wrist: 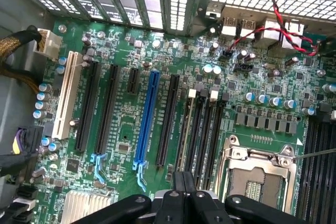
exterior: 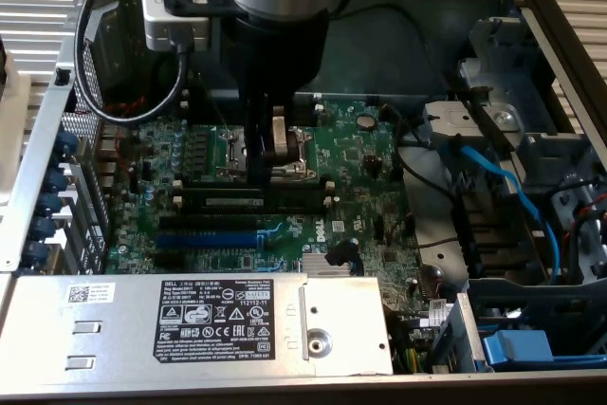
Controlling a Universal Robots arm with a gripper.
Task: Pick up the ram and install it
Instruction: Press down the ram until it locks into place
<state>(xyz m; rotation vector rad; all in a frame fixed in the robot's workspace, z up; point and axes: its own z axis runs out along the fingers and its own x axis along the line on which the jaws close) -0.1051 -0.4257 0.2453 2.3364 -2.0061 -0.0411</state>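
The ram [wrist: 185, 135] stands edge-on in the memory slot nearest the blue expansion slot [wrist: 146, 119]. In the exterior view the ram [exterior: 251, 200] is a dark strip with small white labels across the middle of the green motherboard [exterior: 370, 168]. My gripper [exterior: 272, 177] hangs straight down from the arm, over the ram and in front of the CPU socket. The wrist view has the gripper [wrist: 184, 182] shut, its dark fingertips together directly over the ram's middle. They do not pinch its top edge, but I cannot tell whether they rest on it.
The open CPU socket [wrist: 257, 174] lies beside the memory slots. A grey power supply [exterior: 190, 320] fills the case's near side. A blue cable [exterior: 512, 196] and drive bays sit at the exterior view's right. Red and black wires [wrist: 283, 30] run near the rear ports.
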